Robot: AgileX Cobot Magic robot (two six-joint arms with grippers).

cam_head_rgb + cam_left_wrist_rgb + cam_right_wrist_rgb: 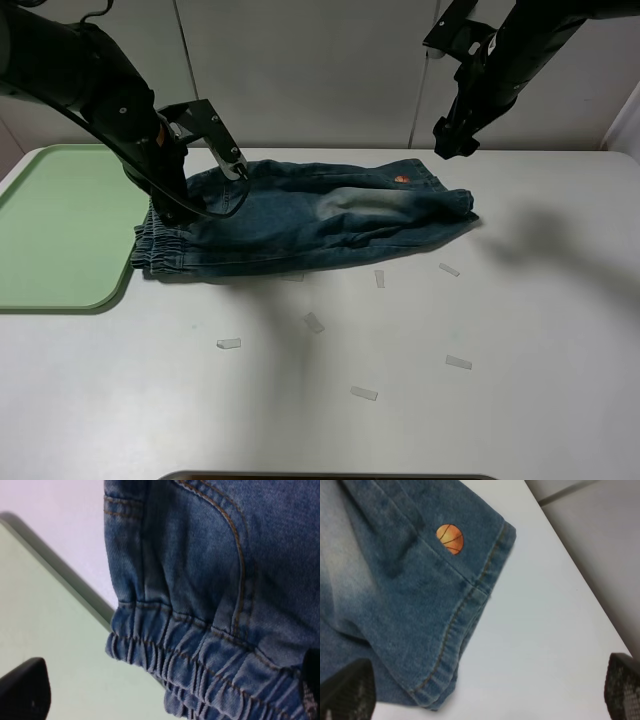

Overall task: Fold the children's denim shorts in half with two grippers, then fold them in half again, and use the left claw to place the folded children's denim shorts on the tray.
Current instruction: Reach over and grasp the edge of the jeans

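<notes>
- Below the spread jaws of your left gripper (167,687) sits the waistband (200,665) of the shorts (300,215) (nothing pinched yet), likely lined up for the second fold.
- Below your right gripper (485,690), high and wide open, the hem (470,610) rests on the table (400,400).
- Just beside the left gripper lies the tray (60,220), handy for the final drop.

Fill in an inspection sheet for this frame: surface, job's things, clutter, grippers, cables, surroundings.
surface: white table, flat and dry.
job's things: shorts lying flat, apparently folded once, waistband at the edge of the tray; nothing on the tray.
clutter: about six tape scraps in front of the shorts.
grippers: left gripper open, low over the waistband; right gripper open, raised above the leg hem.
cables: nothing seen loose.
surroundings: pale wall panels.
</notes>
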